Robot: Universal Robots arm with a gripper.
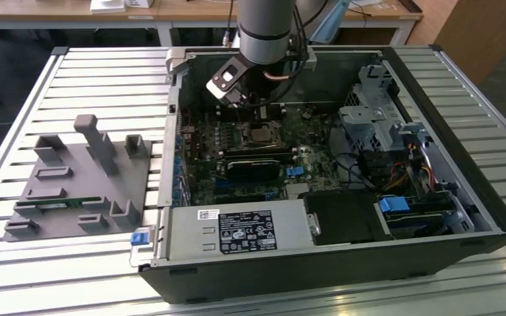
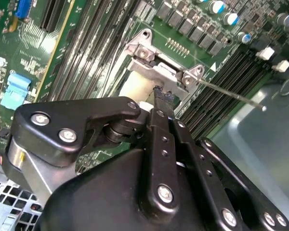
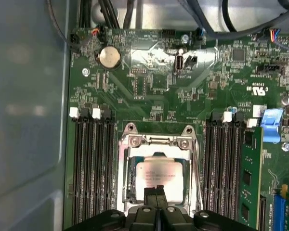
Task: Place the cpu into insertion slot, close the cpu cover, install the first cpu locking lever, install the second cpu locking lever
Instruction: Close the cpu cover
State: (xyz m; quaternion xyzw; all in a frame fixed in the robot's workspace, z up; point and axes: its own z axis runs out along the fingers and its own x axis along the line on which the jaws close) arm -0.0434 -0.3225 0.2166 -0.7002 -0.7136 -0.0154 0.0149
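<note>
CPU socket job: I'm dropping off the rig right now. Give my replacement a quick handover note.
Claw: shut, tips at the socket's edge, inside the computer case.
cpu: seated in the insertion slot.
cpu cover: looks lowered around the cpu; I cannot tell if it is fully down.
Locking lever: a thin rod sticking out free from the socket, unlatched.
Done: cpu placed. Left: confirm the cover is closed, latch both levers.

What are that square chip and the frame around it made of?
The chip looks metal-topped: a dull, matte silver-grey face. The frame seems to be thin sheet metal, probably steel: brighter, shiny and catching glare along its edges.
</note>
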